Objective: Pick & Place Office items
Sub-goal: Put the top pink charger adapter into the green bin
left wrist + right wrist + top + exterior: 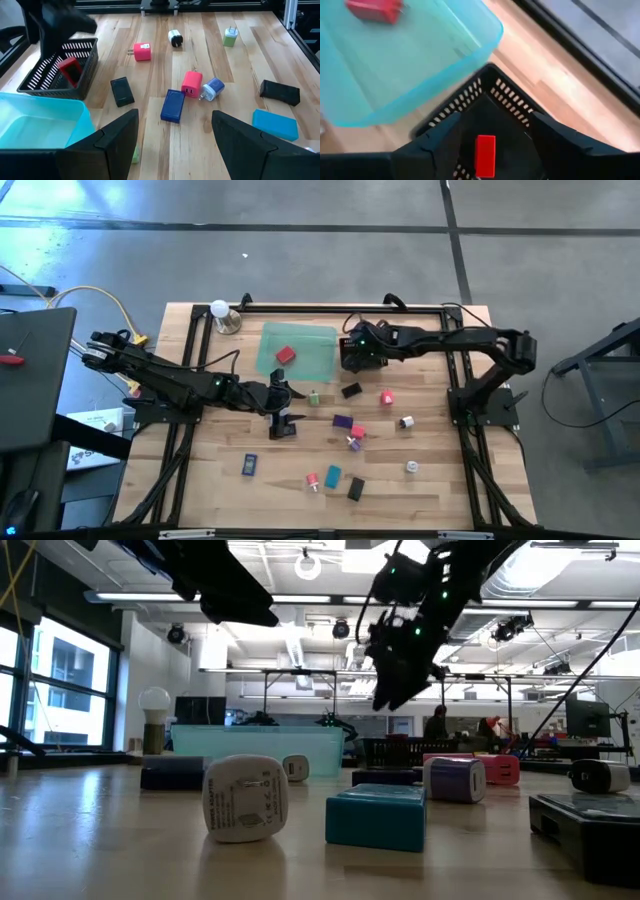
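Note:
The office items lie scattered on the wooden table: a pink plug [142,51], a blue block [173,105], a black block [122,91], a teal block [275,125] and others. One red item [285,355] lies in the green tray [305,365]. Another red item [485,155] lies inside the black mesh basket [60,70]. My right gripper [492,150] hangs open over the basket, fingers on either side of that red item and apart from it. My left gripper [172,145] is open above the table by the tray's near corner.
A lamp with a white bulb [222,313] stands at the table's far left corner. The dark frame rails [300,308] run along the table's edges. The loose items crowd the middle and near right of the table; bare wood [220,480] shows at the near left.

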